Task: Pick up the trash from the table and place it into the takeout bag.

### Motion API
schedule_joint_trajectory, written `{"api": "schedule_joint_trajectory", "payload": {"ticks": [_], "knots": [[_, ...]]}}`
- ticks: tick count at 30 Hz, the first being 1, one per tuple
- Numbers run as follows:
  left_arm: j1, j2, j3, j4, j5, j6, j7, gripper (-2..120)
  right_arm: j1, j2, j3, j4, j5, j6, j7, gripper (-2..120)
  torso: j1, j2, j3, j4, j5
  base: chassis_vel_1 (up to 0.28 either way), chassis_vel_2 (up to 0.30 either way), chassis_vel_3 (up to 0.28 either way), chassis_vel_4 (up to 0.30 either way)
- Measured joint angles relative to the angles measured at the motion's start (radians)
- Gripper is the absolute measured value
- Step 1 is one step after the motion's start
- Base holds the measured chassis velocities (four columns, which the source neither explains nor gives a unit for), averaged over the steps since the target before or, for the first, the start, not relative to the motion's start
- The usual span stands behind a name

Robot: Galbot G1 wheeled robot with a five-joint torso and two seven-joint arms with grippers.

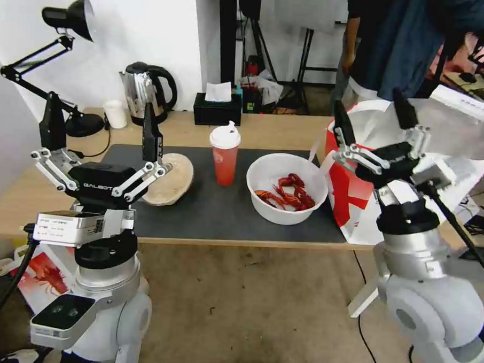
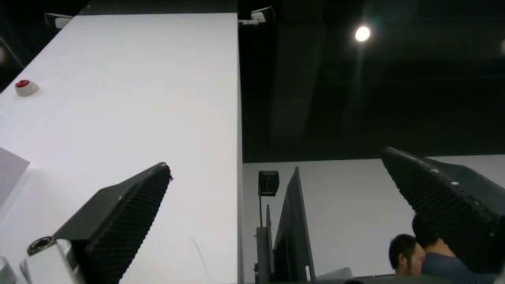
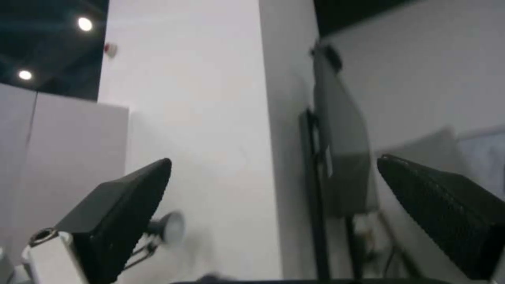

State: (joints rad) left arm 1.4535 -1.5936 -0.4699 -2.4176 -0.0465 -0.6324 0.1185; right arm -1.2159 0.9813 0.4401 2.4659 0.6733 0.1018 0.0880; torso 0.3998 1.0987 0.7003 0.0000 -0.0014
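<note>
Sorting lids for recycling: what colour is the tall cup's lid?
White, on the red cup; clearest in the head view.

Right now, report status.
Left hand open, raised at table's near edge; right hand open before takeout bag. Beige bowl, red cup, shell bowl on mat. Nothing blocking.

I see the beige bowl [image 1: 167, 179], tilted, the lidded red cup [image 1: 225, 154] upright and the white bowl [image 1: 287, 188] of crayfish shells lined along the worktop's [image 1: 287, 134] black mat; the red-and-white bag [image 1: 359, 181] stands open just beside the white bowl.
</note>
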Motion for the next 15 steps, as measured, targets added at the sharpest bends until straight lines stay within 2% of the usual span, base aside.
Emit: {"api": "schedule_joint_trajectory", "payload": {"ticks": [2, 3, 7, 8, 11, 13, 15], "knots": [[0.0, 0.0, -0.001, 0.002, 0.0, 0.0, 0.0, 100, 0.048, -0.039, -0.007, 0.03, 0.097, -0.142, 0.068, 100, 0.0, 0.0, 0.0, -0.0002, -0.0004, 0.0, 0.0, 0.0, 0.0], [0.0, 0.0, -0.001, 0.002, 0.0, 0.0, 0.0, 100, 0.048, -0.039, -0.007, 0.03, 0.097, -0.142, 0.068, 100, 0.0, 0.0, 0.0, -0.0002, -0.0004, 0.0, 0.0, 0.0, 0.0], [0.0, 0.0, -0.001, 0.007, 0.001, 0.0, 0.0, 100, 0.141, -0.093, 0.001, 0.037, 0.292, -0.439, 0.206, 100, 0.0, 0.0, 0.0, 0.0001, -0.0001, 0.0, 0.0, 0.0, 0.0], [0.0, 0.0, -0.001, 0.007, 0.001, 0.0, 0.0, 100, 0.141, -0.093, 0.001, 0.037, 0.292, -0.439, 0.206, 100, 0.0, 0.0, 0.0, 0.0001, -0.0001, 0.0, 0.0, 0.0, 0.0], [-0.001, 0.0, -0.001, 0.011, 0.001, 0.0, 0.0, 100, 0.177, -0.111, 0.004, 0.037, 0.372, -0.61, 0.228, 100, 0.0, 0.0, 0.0, 0.0, 0.0, 0.0, 0.0, 0.0, 0.0], [-0.001, 0.0, -0.001, 0.013, 0.002, 0.0, 0.0, 100, 0.181, -0.112, 0.004, 0.037, 0.387, -0.647, 0.228, 100, 0.0, 0.0, 0.0, 0.0, -0.0001, 0.0, 0.0, 0.0, 0.0], [-0.002, 0.0, 0.001, 0.016, 0.005, 0.0, 0.0, 100, 0.19, -0.114, 0.004, 0.037, 0.437, -0.756, 0.226, 100, 0.0, 0.0, 0.0, -0.0001, 0.0, 0.0, 0.0, 0.0, 0.0]]}}
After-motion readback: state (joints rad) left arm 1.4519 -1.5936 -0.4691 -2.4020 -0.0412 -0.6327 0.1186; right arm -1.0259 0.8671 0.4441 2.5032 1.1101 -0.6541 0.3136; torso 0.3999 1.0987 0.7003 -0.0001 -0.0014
